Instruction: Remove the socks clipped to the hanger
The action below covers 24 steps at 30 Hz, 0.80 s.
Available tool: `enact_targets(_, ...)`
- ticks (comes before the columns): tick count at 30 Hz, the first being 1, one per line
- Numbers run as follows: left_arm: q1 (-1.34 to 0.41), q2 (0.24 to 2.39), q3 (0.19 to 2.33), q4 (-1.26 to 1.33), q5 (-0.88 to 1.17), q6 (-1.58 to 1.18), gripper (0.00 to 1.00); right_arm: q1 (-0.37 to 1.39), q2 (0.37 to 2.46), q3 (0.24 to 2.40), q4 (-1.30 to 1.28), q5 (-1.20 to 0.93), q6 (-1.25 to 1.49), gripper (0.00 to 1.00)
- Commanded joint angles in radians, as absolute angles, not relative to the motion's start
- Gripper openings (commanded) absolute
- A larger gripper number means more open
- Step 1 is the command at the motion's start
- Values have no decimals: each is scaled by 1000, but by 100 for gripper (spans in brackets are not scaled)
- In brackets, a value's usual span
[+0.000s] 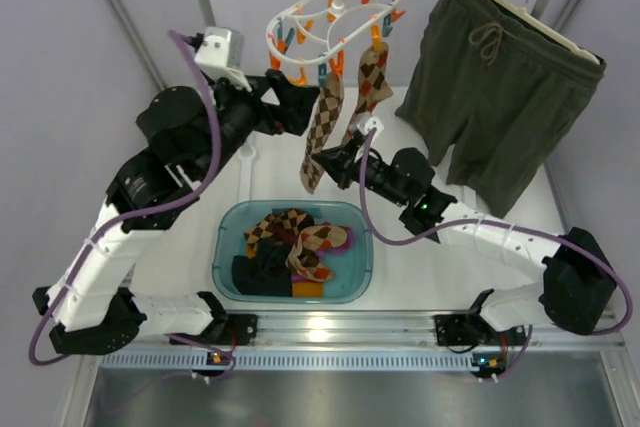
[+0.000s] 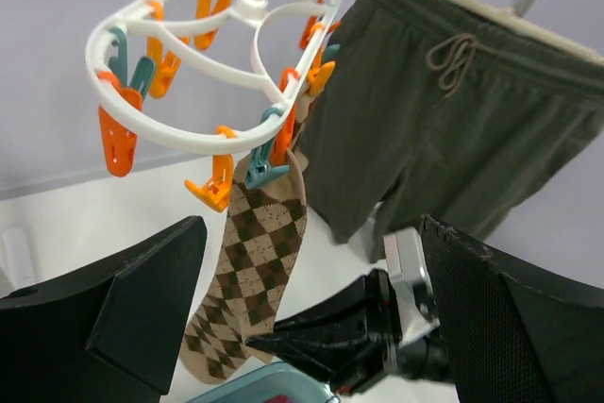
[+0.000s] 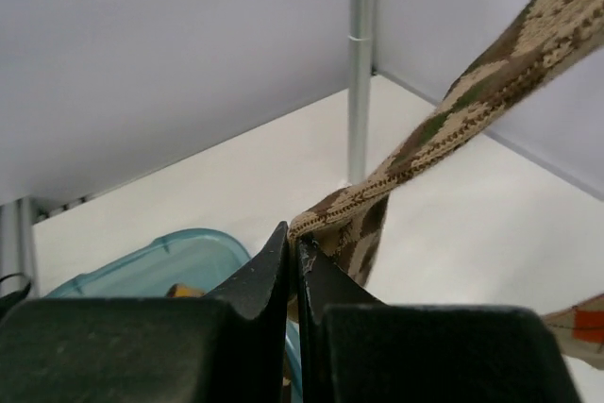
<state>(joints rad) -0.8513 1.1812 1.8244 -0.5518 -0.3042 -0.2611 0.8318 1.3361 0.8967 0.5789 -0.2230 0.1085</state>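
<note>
The white ring hanger point(image 1: 335, 9) hangs from the rail by its hook, with orange and teal pegs; it also shows in the left wrist view point(image 2: 203, 54). Two argyle socks are clipped to it: one point(image 1: 326, 122) hangs long, the other point(image 1: 373, 79) hangs to its right. My right gripper point(image 1: 318, 160) is shut on the lower end of the long sock point(image 3: 453, 106), pinched at the jaw tips point(image 3: 296, 241). My left gripper point(image 1: 303, 110) is open beside the same sock point(image 2: 253, 266), just below the pegs, its fingers point(image 2: 142, 309) wide apart on either side.
A teal bin point(image 1: 226, 235) below the hanger holds several loose socks point(image 1: 290, 247). Olive-green drawstring shorts point(image 1: 500, 82) hang on the rail at the right, also in the left wrist view point(image 2: 444, 129). Rack posts stand at the back corners.
</note>
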Motion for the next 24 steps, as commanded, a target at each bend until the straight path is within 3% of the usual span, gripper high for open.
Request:
enact_targets(1, -943, 1230, 1850, -571, -545, -195, 98, 966, 1331, 902, 600, 127, 9, 0)
enact_targets(7, -1110, 1357, 1908, -572, -913, -86, 98, 1150, 1457, 1004, 597, 438, -124, 0)
enact_targets(14, -1149, 1463, 2002, -572, -1092, -12, 98, 1226, 1566, 1103, 626, 485, -184, 0)
enact_targets(24, -1052, 1529, 2039, -575, -1092, 52, 98, 1247, 1644, 1213, 614, 469, -242, 0)
